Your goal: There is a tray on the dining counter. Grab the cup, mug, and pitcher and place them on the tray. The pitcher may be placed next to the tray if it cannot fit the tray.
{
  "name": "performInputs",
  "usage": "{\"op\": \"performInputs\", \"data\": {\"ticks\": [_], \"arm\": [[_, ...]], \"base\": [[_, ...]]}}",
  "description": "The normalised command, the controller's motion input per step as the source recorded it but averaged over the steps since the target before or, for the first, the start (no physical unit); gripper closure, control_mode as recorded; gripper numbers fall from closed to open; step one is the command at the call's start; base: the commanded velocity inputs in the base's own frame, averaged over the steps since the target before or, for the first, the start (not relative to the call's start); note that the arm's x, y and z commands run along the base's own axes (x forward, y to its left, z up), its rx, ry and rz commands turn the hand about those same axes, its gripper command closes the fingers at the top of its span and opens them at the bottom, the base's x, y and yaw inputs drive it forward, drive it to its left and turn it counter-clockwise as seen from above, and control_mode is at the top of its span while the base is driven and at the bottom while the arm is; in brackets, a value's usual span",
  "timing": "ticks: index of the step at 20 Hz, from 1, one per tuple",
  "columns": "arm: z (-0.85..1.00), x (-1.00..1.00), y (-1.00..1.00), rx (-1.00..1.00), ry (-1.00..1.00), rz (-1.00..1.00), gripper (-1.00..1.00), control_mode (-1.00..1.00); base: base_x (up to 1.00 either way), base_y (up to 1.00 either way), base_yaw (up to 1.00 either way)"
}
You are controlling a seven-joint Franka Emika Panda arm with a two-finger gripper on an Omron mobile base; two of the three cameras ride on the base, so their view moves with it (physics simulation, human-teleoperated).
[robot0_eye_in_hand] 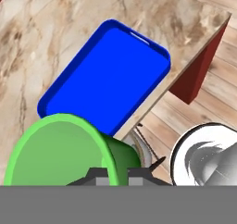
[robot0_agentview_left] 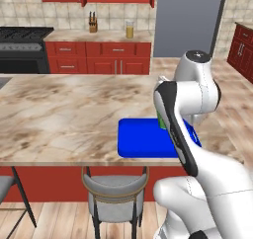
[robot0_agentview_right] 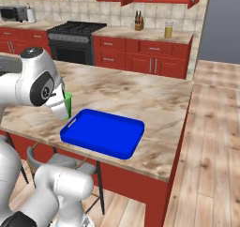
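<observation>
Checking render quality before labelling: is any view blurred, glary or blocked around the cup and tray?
Left base view: sharp, but the arm hides most of the cup and part of the tray. Right base view: even light, no glare. Hand view: the cup looms large and cropped.

We see a bright blue tray (robot0_agentview_right: 104, 133) on the dining counter (robot0_agentview_right: 140, 97), whose top is beige-brown marble with darker veins over a red base. The cup (robot0_eye_in_hand: 60, 151) is plain green, lighter inside than on its outer wall. We make out orange-yellow liquid in the clear pitcher (robot0_agentview_right: 168, 30) by the cream tiled wall. The stool (robot0_agentview_left: 115, 189) has a grey seat and the cabinets (robot0_agentview_left: 99, 58) are red.
</observation>
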Motion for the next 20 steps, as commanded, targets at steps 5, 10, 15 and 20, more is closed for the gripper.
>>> {"op": "performInputs", "data": {"ticks": [5,10,15,20], "arm": [[-0.41,0.26,0.23,0.0,0.0,0.0,1.0,-1.0],[-0.26,0.38,0.23,0.0,0.0,0.0,1.0,-1.0],[-0.19,0.31,0.03,0.0,0.0,0.0,1.0,-1.0],[-0.13,0.34,0.0,0.0,0.0,0.0,1.0,-1.0]], "base": [[0.0,0.0,0.0],[0.0,0.0,0.0],[0.0,0.0,0.0],[0.0,0.0,0.0]]}}
